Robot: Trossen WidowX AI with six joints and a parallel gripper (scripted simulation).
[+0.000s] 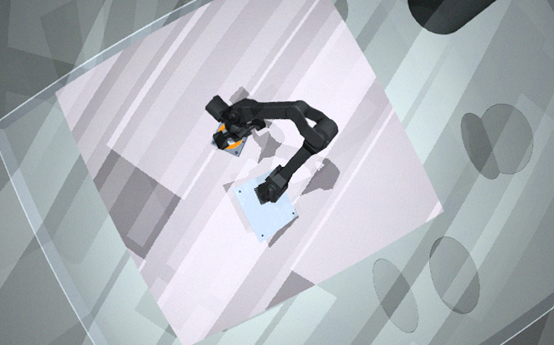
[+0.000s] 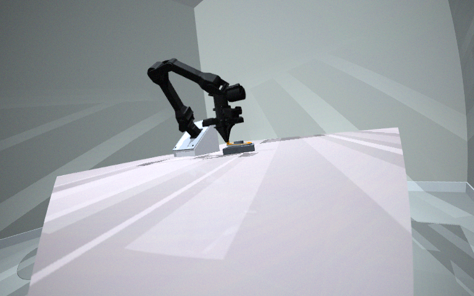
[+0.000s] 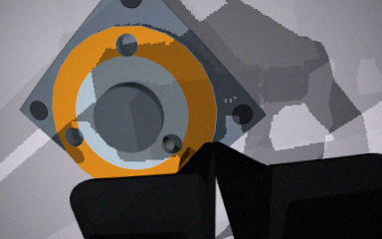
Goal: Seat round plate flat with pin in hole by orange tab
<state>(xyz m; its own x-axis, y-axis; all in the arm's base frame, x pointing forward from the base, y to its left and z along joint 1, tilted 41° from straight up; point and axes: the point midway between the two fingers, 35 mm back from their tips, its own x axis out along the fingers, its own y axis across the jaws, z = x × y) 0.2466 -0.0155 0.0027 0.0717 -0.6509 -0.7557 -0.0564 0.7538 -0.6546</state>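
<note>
Wrist view, left to right: the square grey base [image 3: 50, 90] lies turned like a diamond, with bolt holes in the corners at 9, 12 and 3 o'clock. On it lies the round plate [image 3: 199, 85], an orange ring around a pale inner disc, with the dark post [image 3: 128, 117] through its centre. Three small holes [image 3: 126, 45] show in the plate, at about 12, 5 and 8 o'clock. Which of them sits beside the tab cannot be told, nor can the pin be made out. At 6 o'clock the jaws stand fully closed with nothing between them, their tip just at the plate's outer rim near the 5 o'clock hole; actual contact cannot be confirmed. The black fingers hide the lower edge of the plate and the base's near corner.

From the exterior, the pale wedge-shaped mount [image 2: 195, 141] carrying the arm stands at 9 o'clock of the base, close beside it on the bench [image 2: 244, 216]. The jaws point straight down onto the plate's left edge.
</note>
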